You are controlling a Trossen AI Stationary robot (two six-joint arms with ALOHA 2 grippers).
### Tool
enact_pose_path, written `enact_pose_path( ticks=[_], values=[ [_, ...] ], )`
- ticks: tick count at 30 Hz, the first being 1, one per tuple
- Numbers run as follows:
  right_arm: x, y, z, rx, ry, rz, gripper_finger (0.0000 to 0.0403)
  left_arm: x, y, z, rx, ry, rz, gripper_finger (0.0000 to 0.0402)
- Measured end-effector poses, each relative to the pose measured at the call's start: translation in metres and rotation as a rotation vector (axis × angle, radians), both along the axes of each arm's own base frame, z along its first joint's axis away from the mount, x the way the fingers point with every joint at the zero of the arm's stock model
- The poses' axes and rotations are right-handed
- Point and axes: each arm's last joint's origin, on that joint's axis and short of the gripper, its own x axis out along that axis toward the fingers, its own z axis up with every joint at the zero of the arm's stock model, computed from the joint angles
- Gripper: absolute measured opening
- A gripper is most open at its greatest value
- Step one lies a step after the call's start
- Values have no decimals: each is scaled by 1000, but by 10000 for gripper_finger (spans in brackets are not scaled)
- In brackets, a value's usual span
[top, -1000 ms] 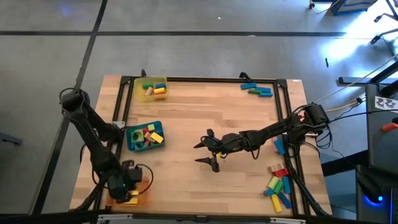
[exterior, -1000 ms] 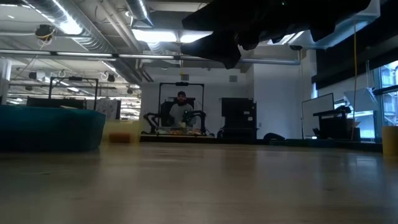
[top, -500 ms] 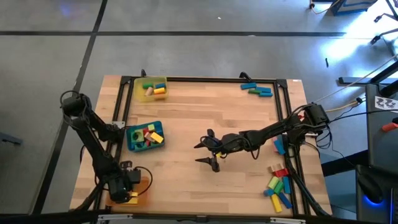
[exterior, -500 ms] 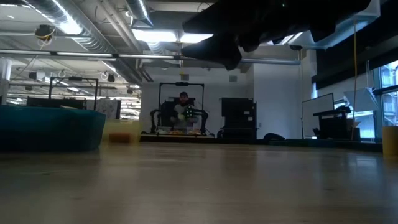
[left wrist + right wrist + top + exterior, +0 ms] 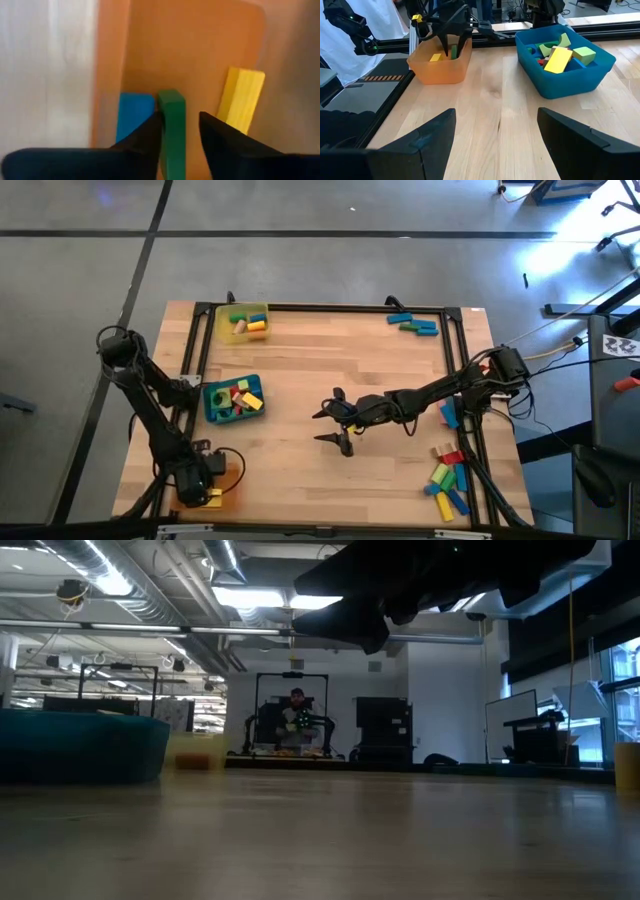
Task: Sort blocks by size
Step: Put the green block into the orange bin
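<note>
My left gripper (image 5: pixel 197 480) is at the table's near left corner, fingers down inside the orange tray (image 5: pixel 224 498), opening around a green block (image 5: pixel 172 107). The right wrist view also shows that block under my left gripper's fingers (image 5: pixel 454 51). A blue block (image 5: pixel 135 115) and a yellow block (image 5: pixel 242 97) lie on the tray's floor beside it. My right gripper (image 5: pixel 333 427) hangs open and empty over the middle of the table. More blocks lie at the near right (image 5: pixel 448 480) and the far right (image 5: pixel 412 325). My left gripper opens around the green block's upper part (image 5: pixel 172 130) with its two fingers, which come from above and point down. The block stands upright below the fingers, along them, inside the orange tray (image 5: pixel 440 70). I cannot tell whether its lower end touches the floor.
A blue tray (image 5: pixel 212 412) with several blocks stands left of centre. A yellow tray (image 5: pixel 222 320) with a few blocks stands at the far left. A black frame runs along the table's edges. A person sits far off in the room (image 5: pixel 293 715).
My left gripper has shifted a little toward the table's near left corner over the orange tray, with the green block still between its fingers.
</note>
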Motion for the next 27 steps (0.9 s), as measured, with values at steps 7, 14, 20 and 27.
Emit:
enact_pose_path(
  ticks=[7,14,20,27],
  values=[
    [0,0,-1,1,5,0,282,8,3,4,-81,115,-57,185],
    [0,0,-1,0,5,0,282,19,9,38,-186,3,-70,181],
    [0,0,-1,0,5,-1,282,26,29,69,-158,-284,-83,166],
    [0,-2,-1,0,5,-76,282,38,55,88,101,-627,-74,163]
  ],
)
